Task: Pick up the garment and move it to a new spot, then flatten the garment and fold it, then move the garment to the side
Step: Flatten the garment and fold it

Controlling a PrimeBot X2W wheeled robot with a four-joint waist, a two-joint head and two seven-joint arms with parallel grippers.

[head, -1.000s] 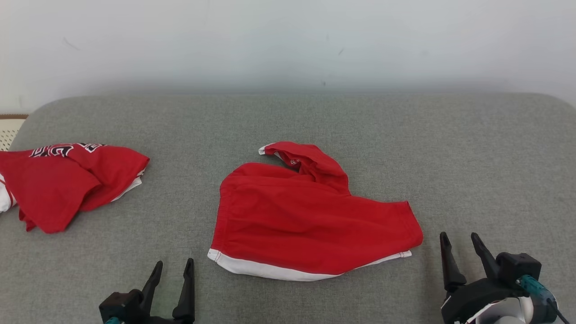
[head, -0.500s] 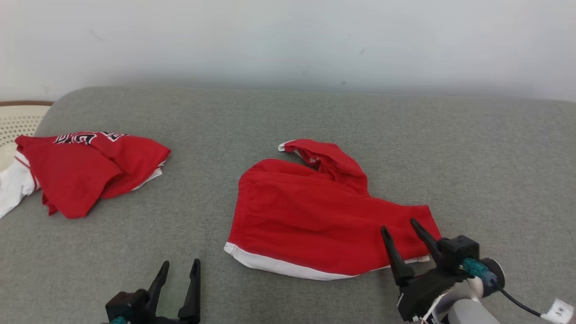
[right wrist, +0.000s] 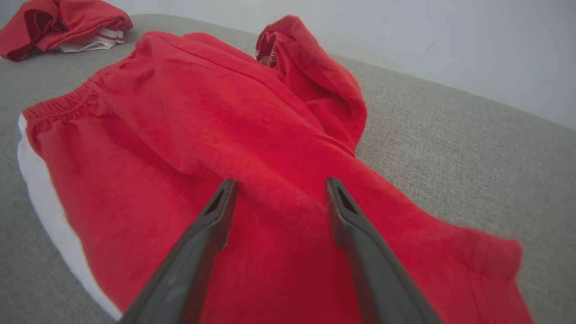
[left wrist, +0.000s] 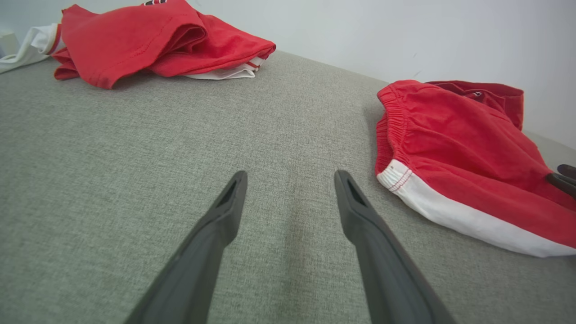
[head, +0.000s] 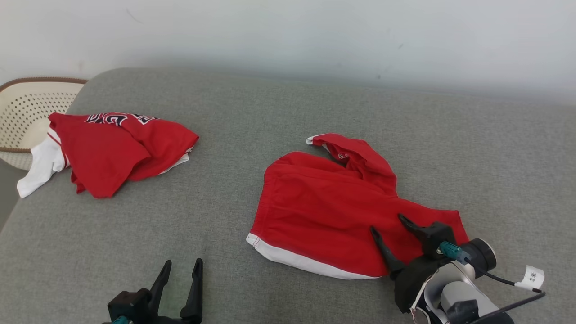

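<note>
Two grippers open; red shorts [head: 324, 211] on the grey cushion [head: 252, 126]

1. Task item. The red shorts lay spread on the grey cushion, right of centre in the head view. A white band [head: 306, 264] ran along the near edge. The elastic waistband [left wrist: 388, 130] faced left. One bunched leg [head: 360, 157] was turned up at the far side, and the other leg extended to the right.

2. Right arm. The right gripper [head: 386, 223] was positioned over the near right part of the red shorts, pointing far and slightly left. Its fingers [right wrist: 198, 252] were spread wide, with red cloth visible between them, and they held nothing. Whether the tips touched the cloth could not be determined. A cable [head: 495, 276] with a white tag [head: 531, 275] ran from the wrist.

3. Left arm. The left gripper [head: 182, 262] was positioned over bare cushion at the near edge, to the left of the red shorts and apart from them. Its fingers were likewise spread wide and empty.

4. Other items. A second red garment [head: 121, 148], with white trim and black lettering, lay crumpled at the far left of the grey cushion, well apart from the red shorts. A pale perforated basket [head: 27, 103] with a brown rim stood beyond the left end of the cushion. A plain light wall [head: 288, 31] rose behind the far edge.
</note>
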